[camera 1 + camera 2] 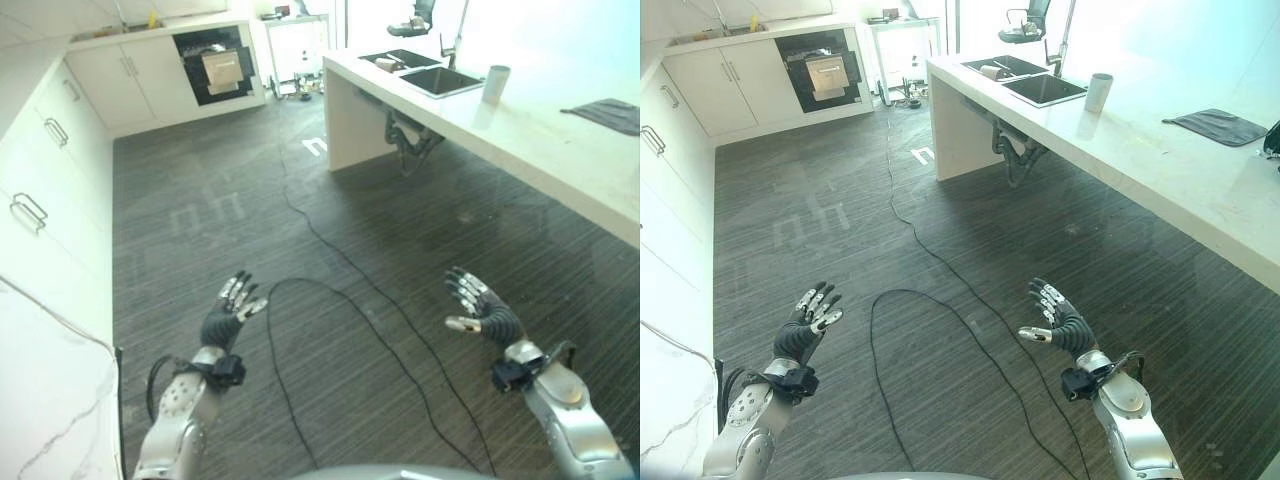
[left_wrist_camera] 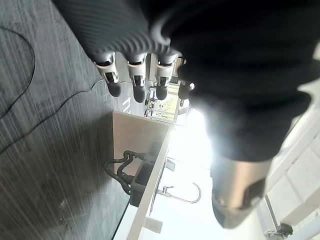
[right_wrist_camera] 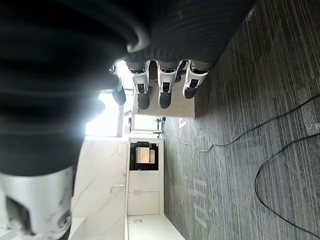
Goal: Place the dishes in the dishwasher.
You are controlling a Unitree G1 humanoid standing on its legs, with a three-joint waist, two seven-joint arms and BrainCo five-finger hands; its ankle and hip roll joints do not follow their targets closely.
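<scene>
Left hand [image 1: 224, 322] and right hand [image 1: 484, 313] hover over the dark striped floor [image 1: 200, 200] with fingers spread, holding nothing. Farther off, the closed black dishwasher [image 1: 213, 65] sits among white cabinets [image 1: 130, 75]. Rightward, a tall white cup [image 1: 495, 84] stands beside the sink [image 1: 440, 80] on the white counter [image 1: 560, 150]; probably light, rigid, slippery, best gripped around its middle.

Open floor [image 1: 230, 200]; counter [image 1: 560, 150] rightward.
</scene>
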